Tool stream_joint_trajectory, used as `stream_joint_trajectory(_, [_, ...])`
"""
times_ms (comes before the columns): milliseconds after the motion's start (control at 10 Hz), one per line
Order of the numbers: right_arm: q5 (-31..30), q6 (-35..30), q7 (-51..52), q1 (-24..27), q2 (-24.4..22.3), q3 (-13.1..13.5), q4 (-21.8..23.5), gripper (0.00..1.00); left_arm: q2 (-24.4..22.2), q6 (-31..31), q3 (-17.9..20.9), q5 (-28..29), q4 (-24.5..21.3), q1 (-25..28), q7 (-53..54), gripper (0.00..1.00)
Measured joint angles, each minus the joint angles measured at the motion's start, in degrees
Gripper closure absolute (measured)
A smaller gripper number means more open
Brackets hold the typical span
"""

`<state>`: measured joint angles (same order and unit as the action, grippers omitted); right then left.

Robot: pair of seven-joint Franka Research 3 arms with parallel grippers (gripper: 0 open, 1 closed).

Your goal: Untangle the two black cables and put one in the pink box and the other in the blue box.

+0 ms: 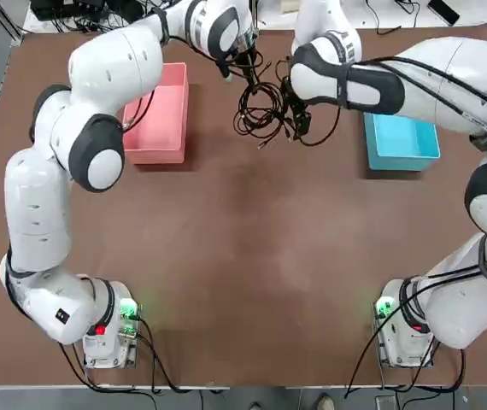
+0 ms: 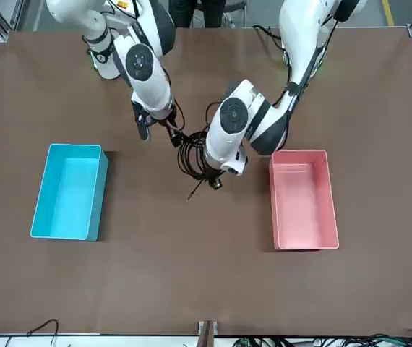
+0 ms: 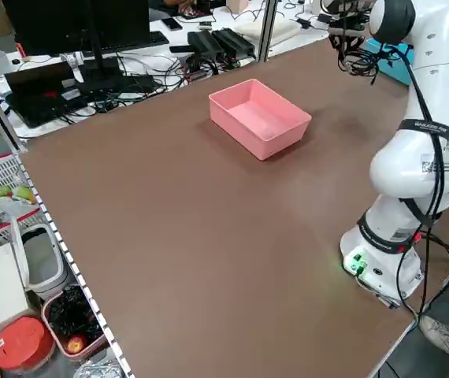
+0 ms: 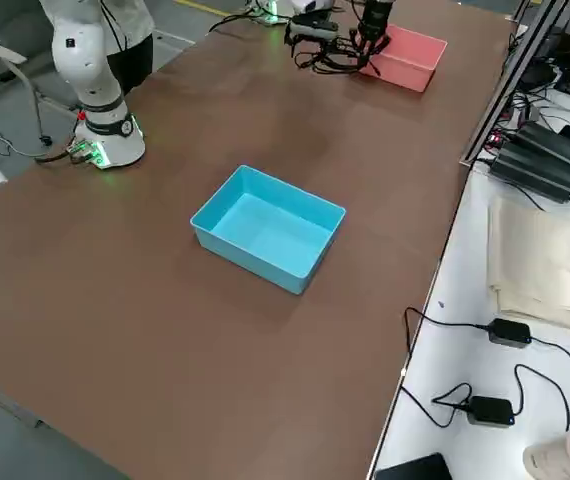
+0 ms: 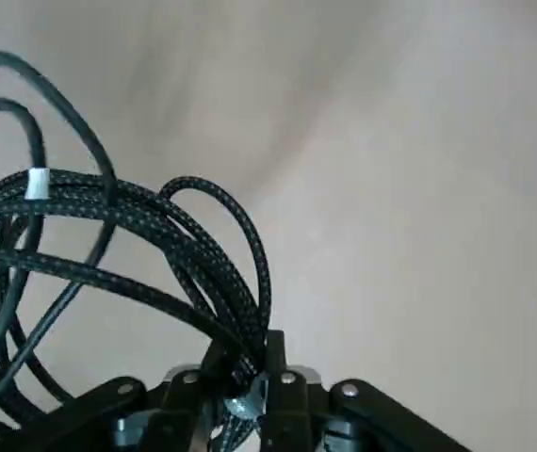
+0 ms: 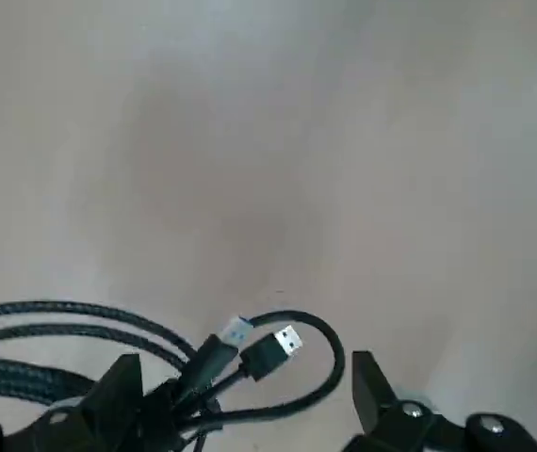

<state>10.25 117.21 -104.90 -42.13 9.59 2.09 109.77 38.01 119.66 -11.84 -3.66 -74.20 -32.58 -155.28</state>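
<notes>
Gripping black cables (image 5: 193, 235) bunched in left tool (image 5: 247, 350), over counter (image 1: 252, 273) between pink box (image 2: 303, 202) and blue box (image 2: 69, 191). Holding right tool (image 6: 245, 363) wide open around USB plugs (image 6: 270, 356). Could pinch both plugs on closing, then cinch crossed loops by pulling. Might drag both cables into one box through incomplete separation.

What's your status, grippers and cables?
Left gripper shut on the cable tangle, held above the table between the bins. Right gripper open beside it, two plugs at its fingers. Cables still looped together; neither bin loaded.
</notes>
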Motion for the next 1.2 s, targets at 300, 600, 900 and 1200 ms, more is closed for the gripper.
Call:
stream_joint_trajectory(300, [0.0,0.2,-1.5,-0.1,0.0,0.2,0.0,0.05,-0.1,0.0,0.0,-0.1,0.0,0.0,0.0,0.81])
stream_joint_trajectory(600, [0.0,1.0,-1.7,-0.1,0.0,0.7,0.0,0.19,-0.1,0.0,0.0,-0.1,0.0,0.0,0.0,0.81])
stream_joint_trajectory(900, [0.0,3.2,-1.8,0.0,0.4,0.8,0.5,0.36,-0.1,0.0,0.0,-0.1,0.0,0.0,0.0,0.81])
stream_joint_trajectory(1200, [0.0,3.9,-1.8,0.0,1.3,0.9,0.5,0.59,-0.1,0.0,0.0,-0.1,0.0,-0.1,0.0,0.81])
